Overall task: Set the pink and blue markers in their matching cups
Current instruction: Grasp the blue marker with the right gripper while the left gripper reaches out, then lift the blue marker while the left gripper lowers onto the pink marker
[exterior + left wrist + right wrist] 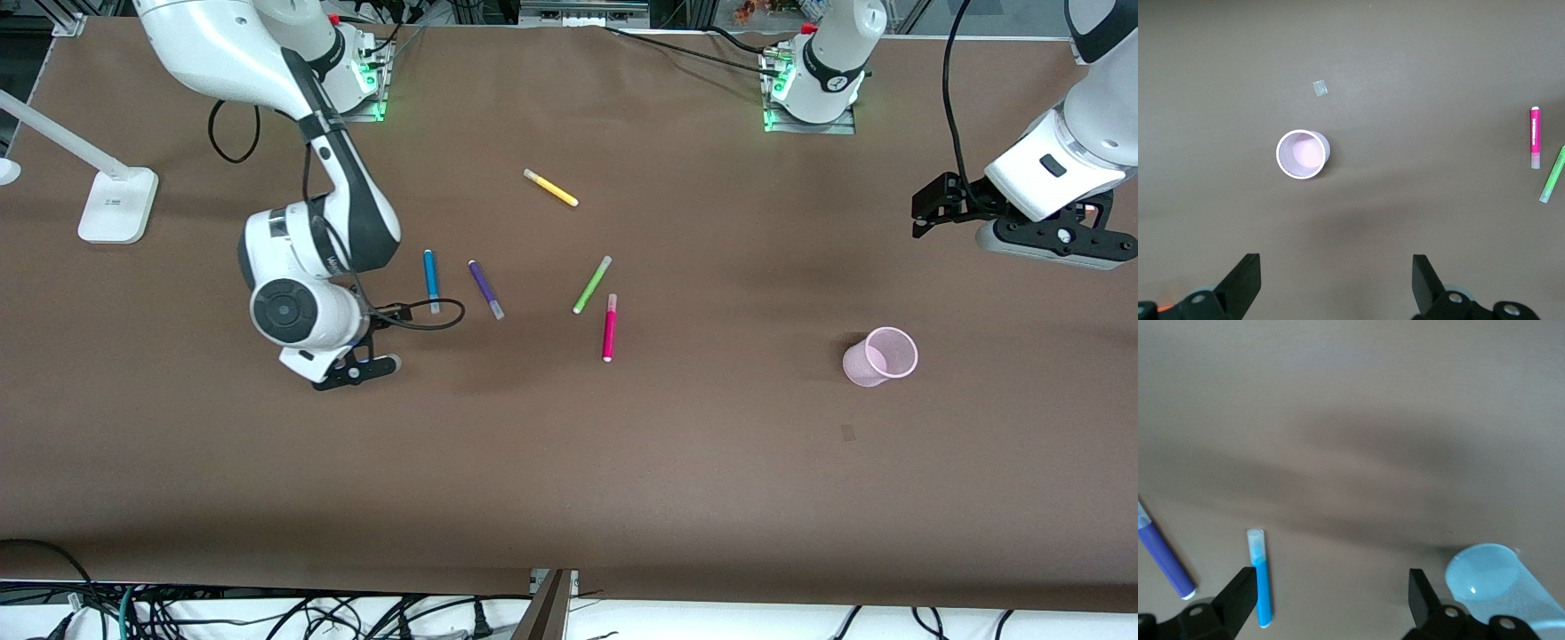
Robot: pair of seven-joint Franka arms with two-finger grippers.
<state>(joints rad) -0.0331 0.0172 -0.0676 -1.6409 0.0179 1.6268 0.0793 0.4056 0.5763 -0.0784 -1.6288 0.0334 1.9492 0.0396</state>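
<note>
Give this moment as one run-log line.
left gripper open above pink cup | right gripper open by blue marker | markers untouched

brown table point(569, 462) | white lamp base point(117, 204) | cables point(267, 613) along edge

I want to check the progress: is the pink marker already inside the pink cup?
No, the pink marker lies flat on the table, apart from the pink cup, which is empty in the left wrist view.

High front view, 2 downward wrist views
</note>
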